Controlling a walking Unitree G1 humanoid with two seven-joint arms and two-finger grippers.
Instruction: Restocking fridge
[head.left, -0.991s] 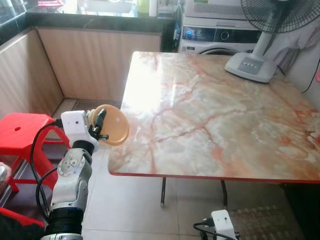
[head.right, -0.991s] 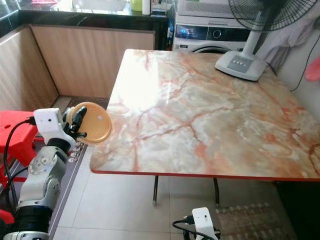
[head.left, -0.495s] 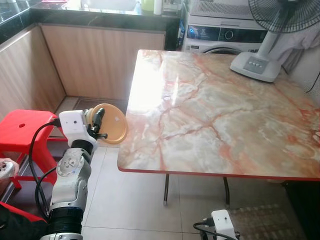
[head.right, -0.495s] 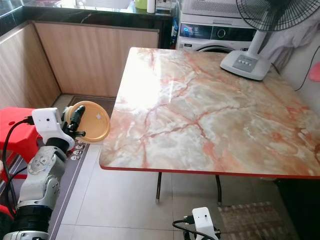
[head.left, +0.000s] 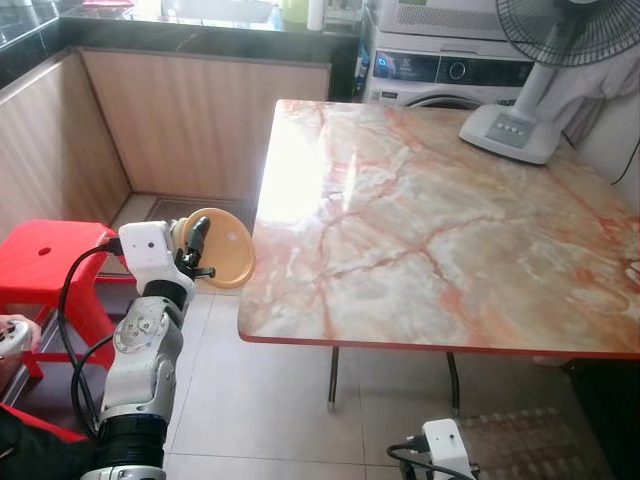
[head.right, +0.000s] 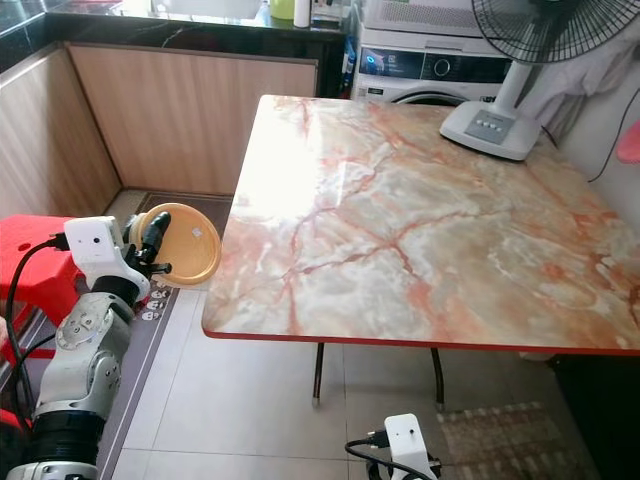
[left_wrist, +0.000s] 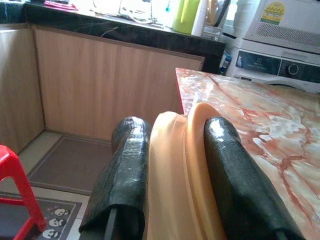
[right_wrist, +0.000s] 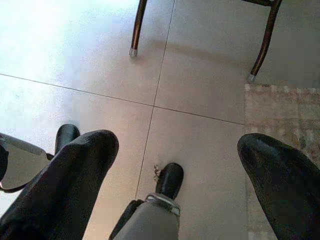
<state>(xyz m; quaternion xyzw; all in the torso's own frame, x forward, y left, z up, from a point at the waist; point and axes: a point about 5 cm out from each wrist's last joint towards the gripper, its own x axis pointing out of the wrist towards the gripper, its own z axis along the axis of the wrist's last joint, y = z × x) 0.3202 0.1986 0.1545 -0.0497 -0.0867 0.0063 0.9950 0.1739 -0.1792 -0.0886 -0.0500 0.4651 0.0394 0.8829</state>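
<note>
Our left tool (head.left: 200, 250) is shut tight on a plate (head.left: 226, 249). In the left wrist view, one black finger (left_wrist: 125, 180) is on each side of the plate's (left_wrist: 175, 175) rim. The plate is tan and stands on its edge. We hold it up in the air, just beside the near left corner of the worktop (head.left: 420, 220). The plate is over the floor (head.left: 260, 400), not over the worktop.

Our right tool (right_wrist: 175, 150) hangs low by our side. Its two fingers (right_wrist: 70, 175) are wide apart and hold nothing. Under it we see floor tiles, two thin legs (right_wrist: 137, 25) and a bit of a mat (right_wrist: 285, 110).

The worktop is shiny, with pink and red lines in it. A fan (head.left: 520, 120) stands on its far right corner. Behind it is a washer (head.left: 450, 70). A red stool (head.left: 50, 265) stands to our left, close to our left arm. A wood wall (head.left: 190, 120) with a dark counter (head.left: 190, 35) on top runs along the far side.
</note>
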